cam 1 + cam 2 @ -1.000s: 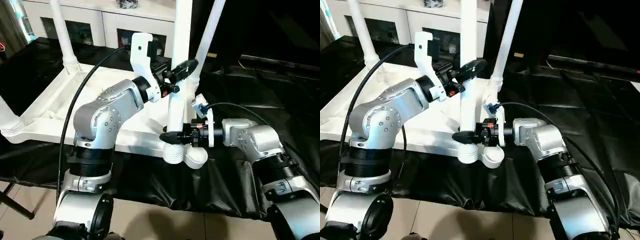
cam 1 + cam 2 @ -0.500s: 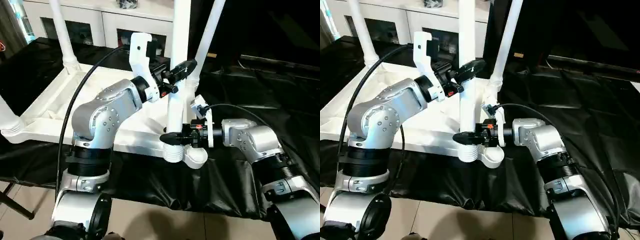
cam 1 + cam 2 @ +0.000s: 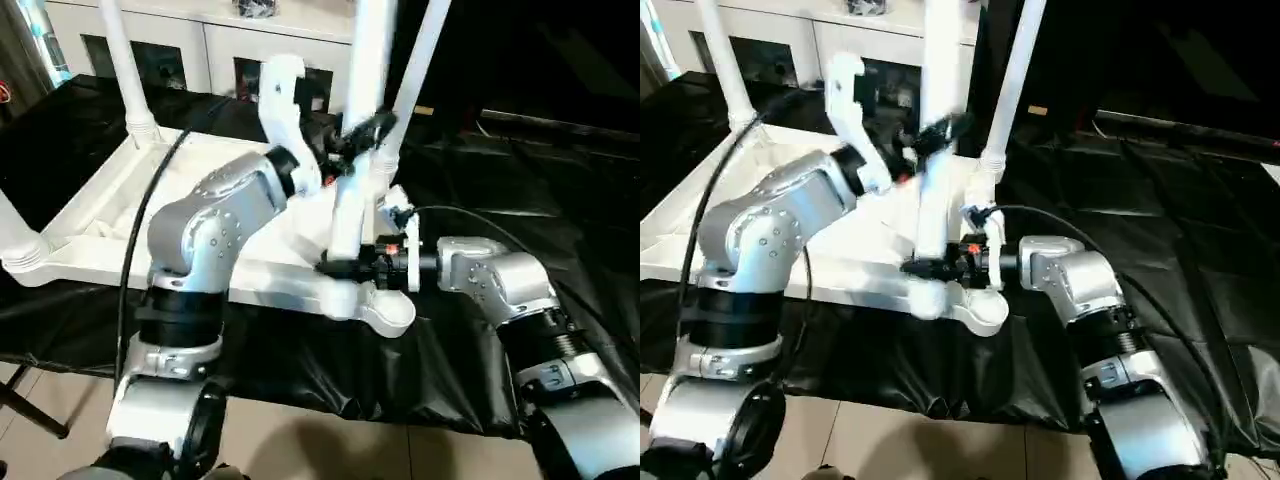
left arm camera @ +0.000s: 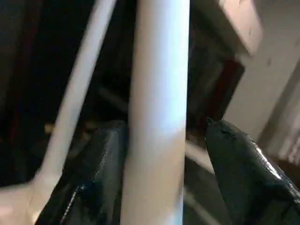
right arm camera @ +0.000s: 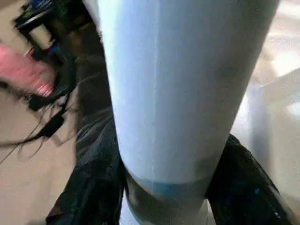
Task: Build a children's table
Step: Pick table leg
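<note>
The white tabletop [image 3: 100,215] lies underside up on a black cloth. Three legs stand in its corner sockets: far left [image 3: 122,60], far right [image 3: 420,60] and near left [image 3: 12,235]. Another leg [image 3: 345,215] leans slightly, its foot just beside the near right socket [image 3: 392,312]. My left gripper [image 3: 362,132] is open around this leg's upper part; a gap shows between one finger [image 4: 243,164] and the leg [image 4: 159,117]. My right gripper [image 3: 342,267] is shut on the leg's lower part [image 5: 178,93], with both fingers [image 5: 93,187] pressed on it.
A white cabinet with glass doors [image 3: 200,40] stands behind the tabletop. The black cloth [image 3: 560,180] spreads to the right and hangs over the near edge. Tiled floor [image 3: 300,440] lies below, between my arms.
My left gripper has opened off the upper leg. My right gripper has closed on the lower leg, which has tipped and risen a little beside the socket.
</note>
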Tool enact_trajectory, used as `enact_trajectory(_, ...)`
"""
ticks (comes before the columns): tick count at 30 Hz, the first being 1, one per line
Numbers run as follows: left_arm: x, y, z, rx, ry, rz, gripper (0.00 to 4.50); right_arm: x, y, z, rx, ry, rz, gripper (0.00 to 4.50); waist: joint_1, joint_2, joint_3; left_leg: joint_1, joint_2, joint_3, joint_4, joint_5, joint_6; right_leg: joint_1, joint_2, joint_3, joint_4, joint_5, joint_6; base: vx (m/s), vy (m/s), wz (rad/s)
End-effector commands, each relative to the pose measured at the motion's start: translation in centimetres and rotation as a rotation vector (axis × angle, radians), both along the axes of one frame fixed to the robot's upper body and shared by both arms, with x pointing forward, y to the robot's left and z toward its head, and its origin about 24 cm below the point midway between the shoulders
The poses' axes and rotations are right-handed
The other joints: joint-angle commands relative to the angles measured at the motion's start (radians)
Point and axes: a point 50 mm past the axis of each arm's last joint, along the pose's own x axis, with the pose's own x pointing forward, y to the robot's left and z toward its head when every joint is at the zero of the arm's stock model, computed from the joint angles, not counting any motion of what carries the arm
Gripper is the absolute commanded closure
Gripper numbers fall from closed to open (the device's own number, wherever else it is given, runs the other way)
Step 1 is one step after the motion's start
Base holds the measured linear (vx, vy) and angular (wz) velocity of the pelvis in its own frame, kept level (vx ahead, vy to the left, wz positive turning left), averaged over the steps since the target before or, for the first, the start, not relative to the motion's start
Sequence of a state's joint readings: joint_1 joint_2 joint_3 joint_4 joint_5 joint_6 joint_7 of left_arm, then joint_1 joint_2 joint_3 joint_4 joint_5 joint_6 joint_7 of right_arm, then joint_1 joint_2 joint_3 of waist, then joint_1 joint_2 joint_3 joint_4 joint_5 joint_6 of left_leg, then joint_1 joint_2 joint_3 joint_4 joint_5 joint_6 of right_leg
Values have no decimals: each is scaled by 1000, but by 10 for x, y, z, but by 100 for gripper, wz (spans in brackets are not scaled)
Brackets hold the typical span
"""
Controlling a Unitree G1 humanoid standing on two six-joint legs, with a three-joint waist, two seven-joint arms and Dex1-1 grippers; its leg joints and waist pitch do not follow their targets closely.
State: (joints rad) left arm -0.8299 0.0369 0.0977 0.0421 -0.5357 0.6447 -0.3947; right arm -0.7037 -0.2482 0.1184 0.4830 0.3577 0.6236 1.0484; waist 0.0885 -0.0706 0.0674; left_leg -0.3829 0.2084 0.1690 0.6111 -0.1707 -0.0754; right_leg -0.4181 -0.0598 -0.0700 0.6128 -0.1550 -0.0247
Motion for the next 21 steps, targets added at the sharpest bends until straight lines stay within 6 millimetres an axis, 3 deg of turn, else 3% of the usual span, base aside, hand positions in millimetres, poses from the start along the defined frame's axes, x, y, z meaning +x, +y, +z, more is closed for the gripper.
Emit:
enact_trajectory(1, -3, 2, 16, -55, -64, 13, 159, 6, -8, 4, 31, -36, -91, 261, 0, 15, -86, 16, 20, -1, -63, -132, -9, 69, -70, 41, -61, -166, -187, 0, 0, 0)
enact_trajectory(5, -4, 13, 12, -7, -100, 17, 159, 18, -16, 4, 22, -102, -284, 261, -4, 16, -85, 19, 19, -1, -65, -148, -24, 64, -69, 41, -63, -204, -174, 0, 0, 0)
enact_trajectory(6, -5, 18, -6, 190, -145, 2, 159, 22, -24, 2, 0, -119, -367, 261, -4, 15, -86, 20, 18, 0, -65, -147, -24, 64, -68, 40, -64, -209, -170, 0, 0, 0)
enact_trajectory(7, -5, 18, -6, 190, -145, 2, 159, 22, -24, 2, 0, -119, -367, 261, -9, 16, -84, 18, 17, -1, -69, -157, -26, 63, -64, 40, -63, -233, -152, 0, 0, 0)
enact_trajectory(8, -8, 23, -32, 389, -168, -64, 159, 24, -31, 2, -13, -143, -429, 261, -7, 24, -83, 24, 19, -2, -69, -170, -31, 59, -66, 41, -67, -253, -139, 0, 0, 0)
enact_trajectory(9, -10, 25, -42, 443, -160, -91, 159, 24, -35, 2, -21, -152, -446, 261, -9, 24, -83, 22, 19, -3, -71, -171, -33, 60, -67, 41, -68, -261, -132, 0, 0, 0)
enact_trajectory(10, -13, 27, -57, 512, -149, -148, 159, 23, -40, 2, -37, -169, -469, 261, -9, 31, -84, 26, 18, -2, -71, -173, -44, 57, -64, 42, -64, -248, -130, 0, 0, 0)
enact_trajectory(13, -20, 27, -77, 600, -140, -261, 159, 21, -46, 1, -56, -185, -494, 261, -7, 37, -86, 32, 19, 2, -71, -172, -47, 56, -62, 45, -62, -177, -161, 0, 0, 0)
enact_trajectory(15, -28, 28, -103, 705, -97, -406, 159, 19, -54, 2, -67, -196, -519, 261, -7, 38, -86, 27, 17, 0, -73, -170, -47, 61, -61, 46, -57, -156, -170, 0, 0, 0)
enact_trajectory(16, -29, 28, -106, 714, -94, -416, 159, 18, -55, 2, -67, -197, -521, 261, -8, 38, -85, 27, 17, 1, -74, -179, -47, 62, -62, 46, -58, -157, -171, 0, 0, 0)
enact_trajectory(18, -29, 28, -113, 747, -83, -443, 159, 17, -56, 2, -68, -200, -523, 261, -11, 36, -84, 25, 16, 2, -74, -194, -52, 65, -63, 48, -58, -179, -171, 0, 0, 0)
enact_trajectory(19, -27, 28, -122, 798, -82, -472, 159, 16, -58, 2, -73, -206, -524, 261, -13, 43, -80, 26, 13, 2, -74, -216, -48, 61, -61, 48, -70, -216, -161, 0, 0, 0)
enact_trajectory(20, -26, 28, -127, 830, -85, -487, 159, 15, -59, 2, -77, -211, -526, 261, -16, 38, -79, 24, 13, 1, -76, -232, -50, 65, -62, 48, -69, -250, -153, 0, 0, 0)
enact_trajectory(21, -25, 28, -131, 866, -94, -501, 159, 15, -60, 2, -80, -214, -527, 261, -16, 44, -77, 24, 11, 0, -76, -242, -52, 65, -63, 47, -71, -277, -146, 0, 0, 0)
